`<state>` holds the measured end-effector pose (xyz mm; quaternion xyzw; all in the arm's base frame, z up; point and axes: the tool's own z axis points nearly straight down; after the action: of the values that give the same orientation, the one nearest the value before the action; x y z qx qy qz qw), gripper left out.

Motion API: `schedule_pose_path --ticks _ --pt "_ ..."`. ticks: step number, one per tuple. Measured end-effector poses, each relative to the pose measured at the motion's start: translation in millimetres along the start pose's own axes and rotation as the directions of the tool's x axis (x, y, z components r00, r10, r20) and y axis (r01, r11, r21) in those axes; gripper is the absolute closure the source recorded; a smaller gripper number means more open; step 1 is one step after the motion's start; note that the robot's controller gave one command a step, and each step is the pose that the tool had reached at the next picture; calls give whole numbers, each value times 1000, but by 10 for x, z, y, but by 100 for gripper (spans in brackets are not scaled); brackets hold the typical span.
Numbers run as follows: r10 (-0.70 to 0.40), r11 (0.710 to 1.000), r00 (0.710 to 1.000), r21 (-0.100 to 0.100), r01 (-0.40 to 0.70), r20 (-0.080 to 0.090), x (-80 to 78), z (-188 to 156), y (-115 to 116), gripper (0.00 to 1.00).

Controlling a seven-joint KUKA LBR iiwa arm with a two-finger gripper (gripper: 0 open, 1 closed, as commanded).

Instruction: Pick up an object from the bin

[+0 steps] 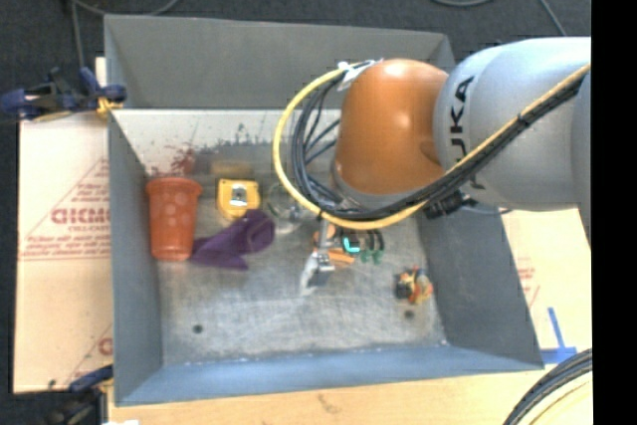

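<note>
Nearest, along the front wall of the grey bin (299,368), the floor is bare but for a small dark speck (197,328) at about 8 o'clock from the bin's middle. A little farther in, at 4 o'clock from the middle, lies a small dark-and-orange thing (411,287), alone and close by the right wall.

The hand (317,274) hangs low over bare floor close to the middle of the bin. Whether it is open or closed cannot be told, and nothing can be seen gripped in it. The dark-and-orange thing lies at 3 o'clock from the hand, near but apart. Just beside the hand at 1 o'clock are small orange and green bits (356,252); I cannot tell whether they belong to the robot.

At 10 o'clock from the hand a crumpled purple cloth (235,244) lies on the floor, near and not touching it. Past the cloth, at 9 o'clock from the bin's middle, an orange cup (171,216) stands against the left wall, its side touching the cloth's end. A small yellow thing (237,198) sits just behind the cloth.

Farthest, the orange cover (388,124) on the wrist and a loop of cables (289,154) reach over the bin's back half from the grey arm (518,124) at 3 o'clock
</note>
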<state>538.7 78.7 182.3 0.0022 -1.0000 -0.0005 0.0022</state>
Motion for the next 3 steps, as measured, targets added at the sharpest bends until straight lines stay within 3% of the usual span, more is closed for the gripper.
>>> schedule_pose_path --ticks 1,2,3 --pt "2 1000 1000 -1 -2 8 -18 -39 -3 0" --pt "-96 995 995 2 96 12 -246 356 140 0" --pt "-178 984 984 2 178 9 -539 586 482 0"
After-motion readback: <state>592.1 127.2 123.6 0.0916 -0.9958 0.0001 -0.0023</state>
